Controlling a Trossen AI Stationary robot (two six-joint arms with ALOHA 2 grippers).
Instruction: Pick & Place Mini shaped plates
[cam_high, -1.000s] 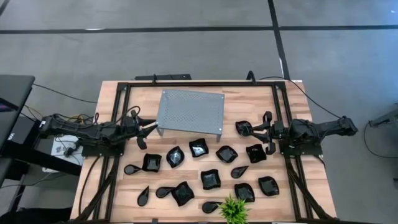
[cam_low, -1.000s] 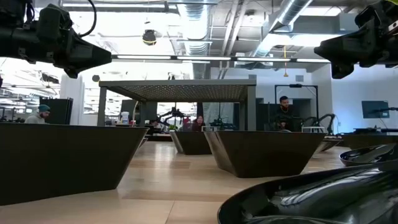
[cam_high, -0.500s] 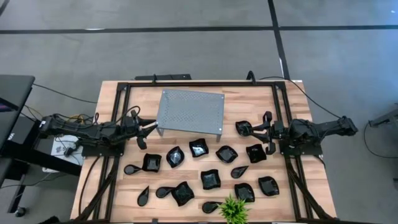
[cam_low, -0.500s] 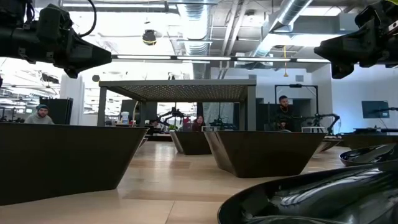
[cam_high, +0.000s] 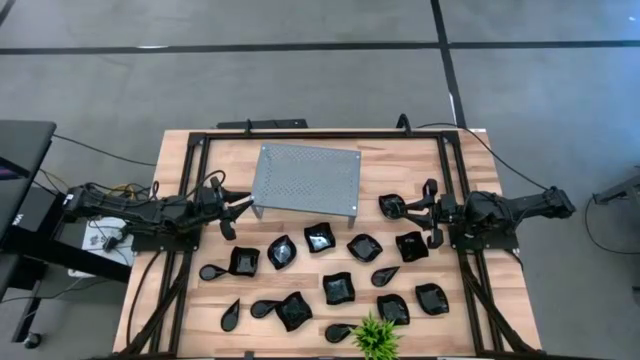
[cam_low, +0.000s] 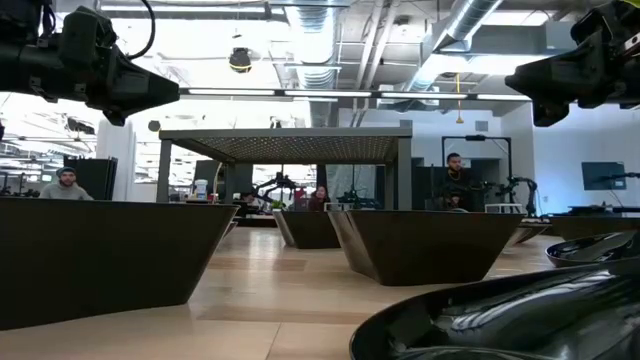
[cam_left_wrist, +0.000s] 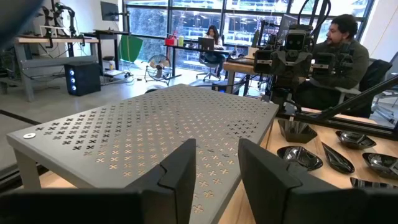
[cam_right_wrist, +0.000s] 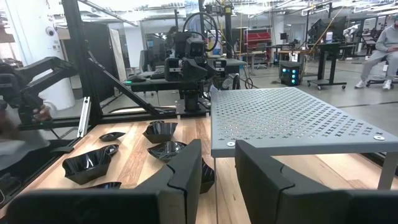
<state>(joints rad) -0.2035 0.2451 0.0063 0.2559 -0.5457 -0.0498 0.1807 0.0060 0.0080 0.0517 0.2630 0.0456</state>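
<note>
we see the left gripper (cam_high: 232, 208) resting at the left edge of the wooden table (cam_high: 400, 160), just beside the grey metal stand (cam_high: 306, 179), its fingers (cam_left_wrist: 180, 171) parted with nothing between them. the right gripper (cam_high: 412, 210) sits at the right edge, fingers (cam_right_wrist: 186, 171) likewise apart and empty, close to one small black plate (cam_high: 391, 206). the other black plates (cam_high: 338, 287) lie scattered across the front half of the table, in front of the stand, with a small green plant (cam_high: 376, 336) at the front edge among them. people (cam_low: 456, 182) sit in the room behind
</note>
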